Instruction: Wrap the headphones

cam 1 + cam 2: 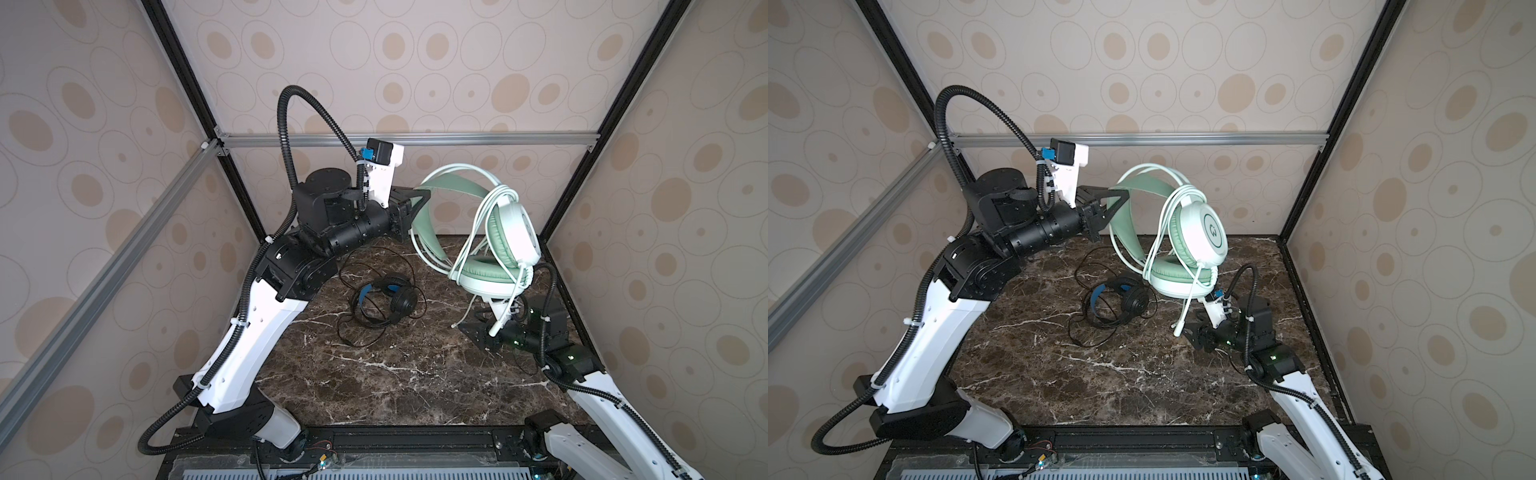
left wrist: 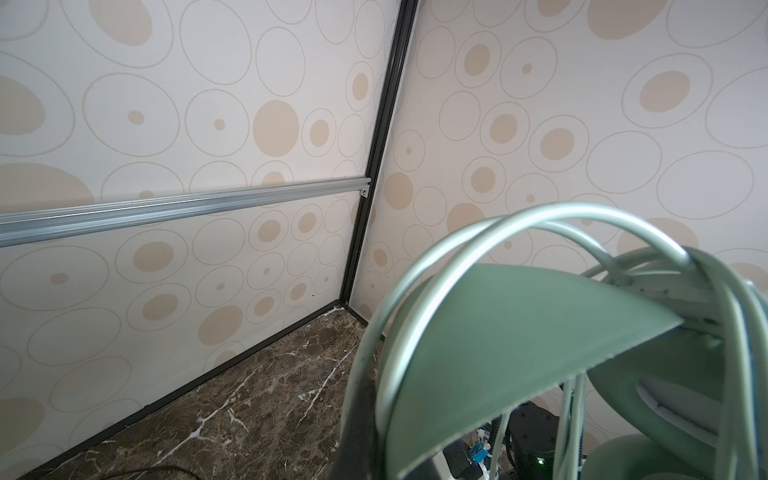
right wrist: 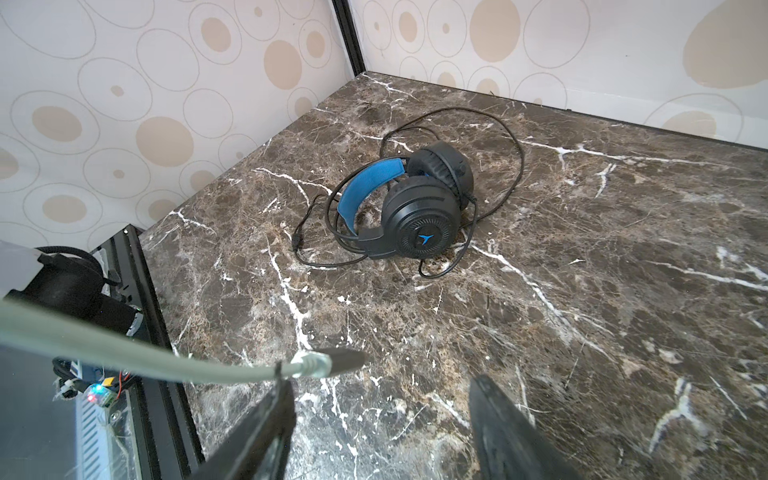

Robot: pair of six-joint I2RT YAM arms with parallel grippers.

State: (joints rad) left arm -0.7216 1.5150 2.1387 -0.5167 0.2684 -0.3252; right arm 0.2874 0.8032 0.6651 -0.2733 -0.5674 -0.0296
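Observation:
The mint-green headphones (image 1: 511, 232) (image 1: 1204, 237) hang in the air at the back right, their pale cord (image 1: 486, 208) looped round headband and ear cups. My left gripper (image 1: 419, 195) (image 1: 1121, 195) is shut on the green headband (image 2: 519, 324); only one dark finger (image 2: 357, 415) shows in the left wrist view. The cord's plug end (image 3: 324, 361) (image 1: 494, 330) dangles just above one fingertip of my right gripper (image 3: 382, 380) (image 1: 473, 328), which stands open low over the table with nothing between its fingers. The black headphones (image 1: 390, 301) (image 3: 415, 212) with blue inner band lie mid-table, their thin cord strewn around them.
The marble table (image 1: 395, 374) is boxed in by patterned walls with a black frame post (image 1: 552, 220) close behind the hanging headphones. The right arm's base (image 1: 573, 361) sits at the table's front edge, toward the right.

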